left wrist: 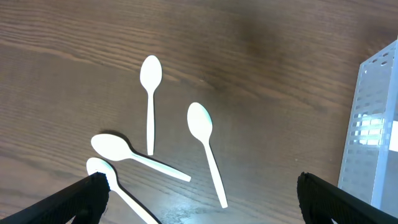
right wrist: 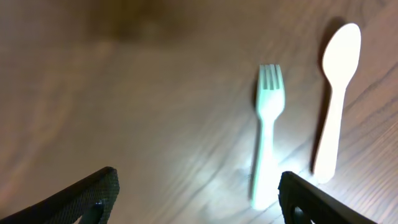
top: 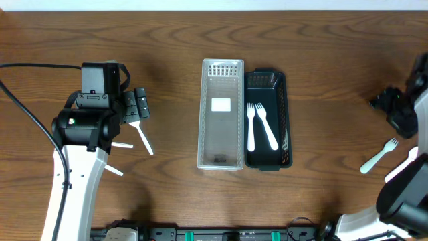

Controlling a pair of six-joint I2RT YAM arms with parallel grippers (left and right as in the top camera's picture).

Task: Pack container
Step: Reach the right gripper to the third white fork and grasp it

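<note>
A clear plastic container point(top: 221, 114) and a black basket point(top: 283, 117) stand side by side mid-table. Two white forks point(top: 259, 126) lie in the black basket. My left gripper point(left wrist: 199, 199) is open and empty above several white spoons point(left wrist: 204, 149) on the wood; the clear container's side point(left wrist: 373, 124) shows at the right of the left wrist view. My right gripper point(right wrist: 198, 199) is open and empty above a white fork point(right wrist: 266, 134) and a white spoon point(right wrist: 337, 93). That fork point(top: 378, 155) lies at the table's right.
The left arm point(top: 83, 127) covers part of the spoons point(top: 142, 137) in the overhead view. The right arm point(top: 408, 107) stands at the table's right edge. A white label point(top: 221, 104) lies inside the clear container.
</note>
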